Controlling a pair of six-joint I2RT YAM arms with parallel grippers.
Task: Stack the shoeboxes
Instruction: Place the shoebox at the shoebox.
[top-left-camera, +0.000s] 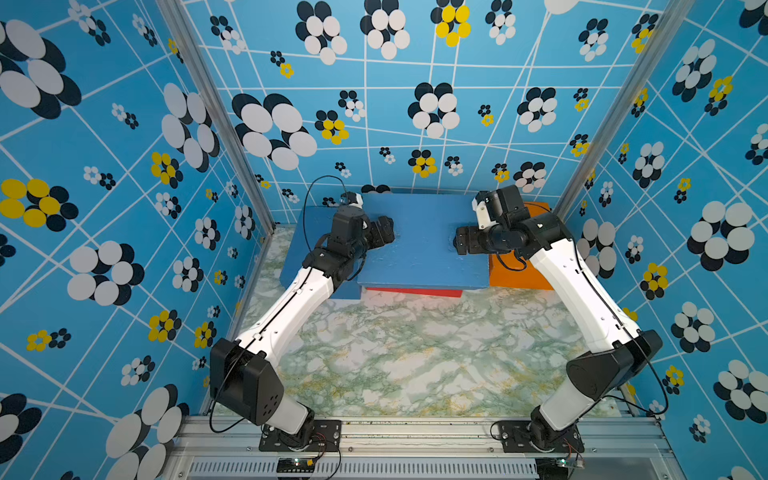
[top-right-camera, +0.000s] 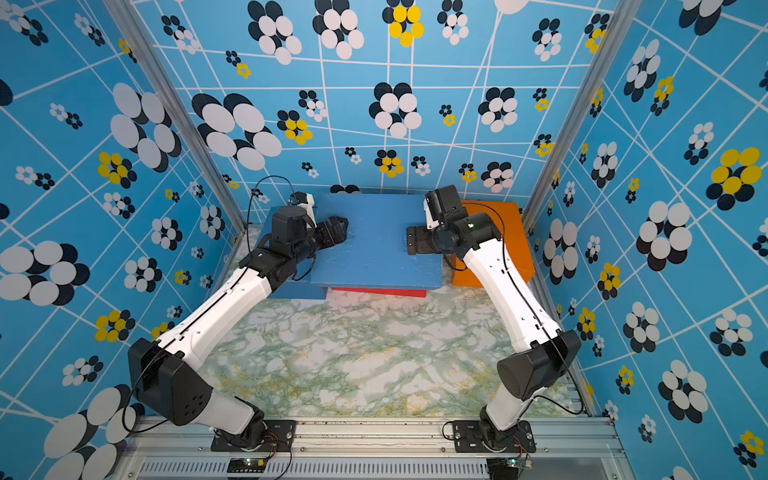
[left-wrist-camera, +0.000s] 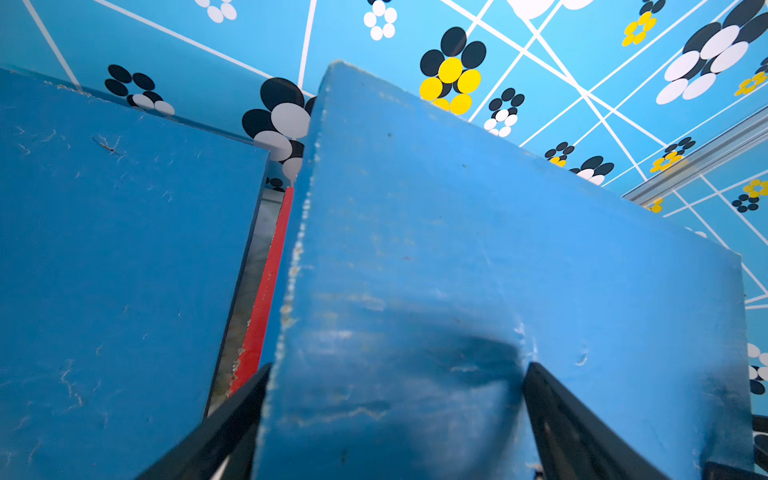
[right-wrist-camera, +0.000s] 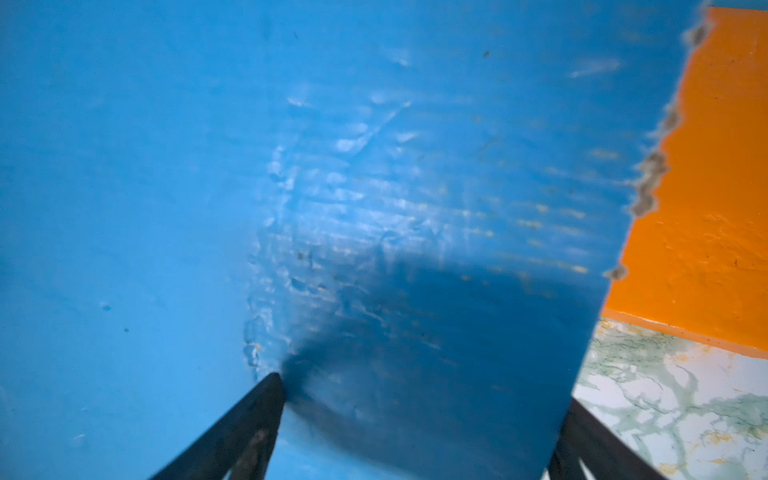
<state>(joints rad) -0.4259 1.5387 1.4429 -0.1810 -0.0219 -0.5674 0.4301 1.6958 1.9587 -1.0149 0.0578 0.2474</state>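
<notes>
A blue shoebox (top-left-camera: 424, 241) (top-right-camera: 374, 245) lies over the red shoebox (top-left-camera: 415, 292) (top-right-camera: 382, 292), which shows only as a strip under its front edge; I cannot tell whether they touch. My left gripper (top-left-camera: 388, 235) (left-wrist-camera: 399, 370) is shut on its left end, with its fingers wide apart, one on the broad face and one at the edge. On the right end my right gripper (top-left-camera: 457, 245) (right-wrist-camera: 422, 390) is shut the same way. A second blue shoebox (top-left-camera: 296, 249) (left-wrist-camera: 124, 270) sits on the table at the left, partly under my left arm. The orange shoebox (top-left-camera: 515, 278) (right-wrist-camera: 706, 208) sits at the right.
The boxes stand at the back of a marble-patterned table (top-left-camera: 395, 353), close to the flowered back wall (top-left-camera: 415, 124). Flowered side walls and aluminium corner posts (top-left-camera: 232, 166) close in on both sides. A metal rail (top-left-camera: 415, 432) with the arm bases runs along the front.
</notes>
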